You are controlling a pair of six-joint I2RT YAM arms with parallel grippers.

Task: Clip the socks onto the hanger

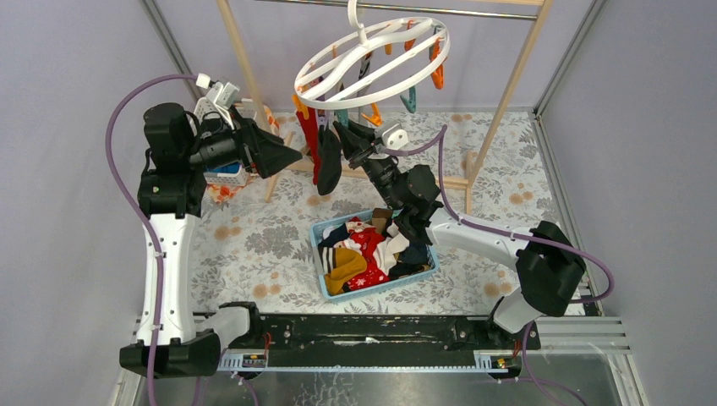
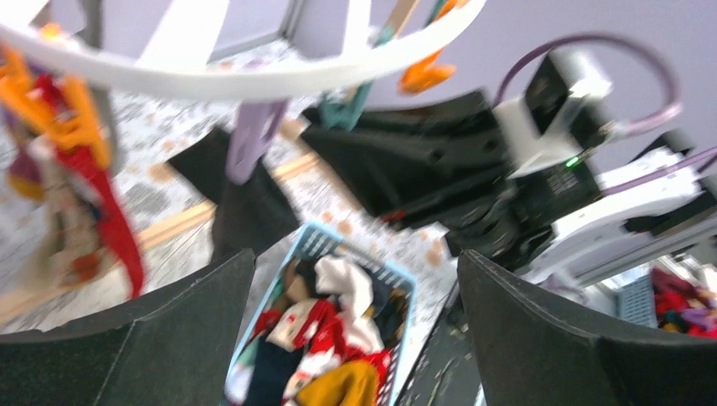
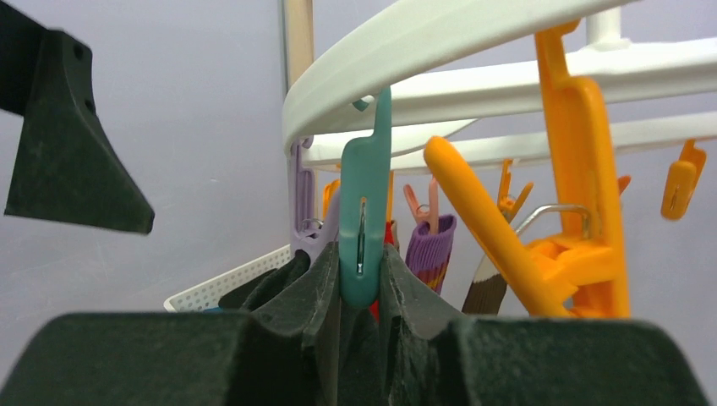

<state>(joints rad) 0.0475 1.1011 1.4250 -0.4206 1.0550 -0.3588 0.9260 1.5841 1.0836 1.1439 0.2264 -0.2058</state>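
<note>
The white ring hanger (image 1: 372, 55) hangs from the rail with orange, teal and purple clips below it. A red sock (image 1: 314, 144) and a black sock (image 1: 330, 165) dangle from its near-left clips. More socks (image 1: 368, 249) lie heaped in the light-blue basket (image 1: 385, 285). In the right wrist view my right gripper (image 3: 362, 283) is shut on a teal clip (image 3: 365, 211) under the rim (image 3: 440, 34), squeezing it from both sides. My left gripper (image 1: 287, 156) hovers open just left of the hung socks, holding nothing. In its wrist view the basket's socks (image 2: 334, 330) show far below between its fingers (image 2: 550, 338).
The wooden rail frame (image 1: 507, 93) stands behind and around the hanger, its foot bar crossing the floral tabletop (image 1: 254, 245). A white perforated basket (image 1: 221, 173) sits behind my left arm. Grey walls close in on both sides.
</note>
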